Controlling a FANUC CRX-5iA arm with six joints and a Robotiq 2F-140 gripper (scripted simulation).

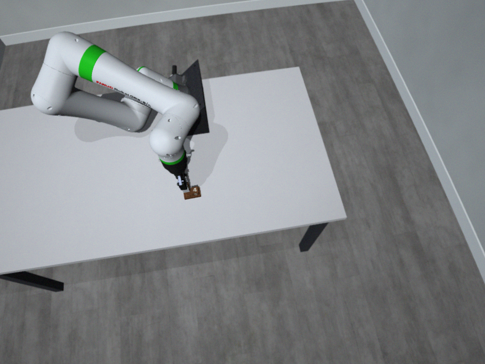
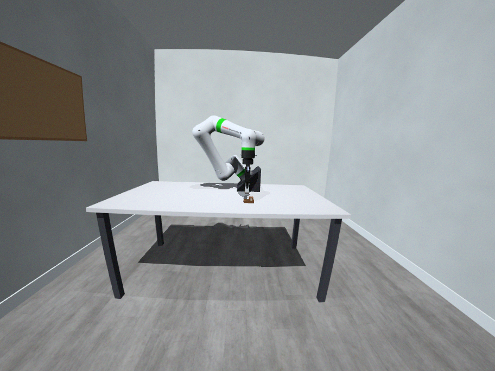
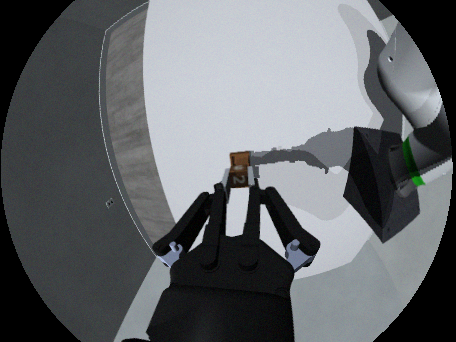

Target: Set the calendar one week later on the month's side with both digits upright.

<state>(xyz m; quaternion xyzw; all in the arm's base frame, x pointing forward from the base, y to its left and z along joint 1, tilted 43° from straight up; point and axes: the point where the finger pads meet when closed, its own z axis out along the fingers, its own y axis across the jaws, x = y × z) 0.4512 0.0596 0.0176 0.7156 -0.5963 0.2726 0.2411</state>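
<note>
The small brown wooden calendar tray [image 1: 191, 193] lies on the white table near its middle; it also shows in the front view [image 2: 248, 200] and in the wrist view [image 3: 240, 159]. One digit cube stands in it with a 4 on its top face. My gripper [image 1: 180, 183] points straight down just above the left half of the tray and is shut on the other digit cube [image 3: 239, 178], whose face toward the wrist camera shows a 2. The held cube hangs a little above the tray. The month's name side is too small to read.
A dark wedge-shaped block [image 1: 195, 98] stands on the table at the arm's base, behind the tray; it also shows in the wrist view [image 3: 382, 186]. The table's right edge [image 1: 325, 156] is well away from the tray.
</note>
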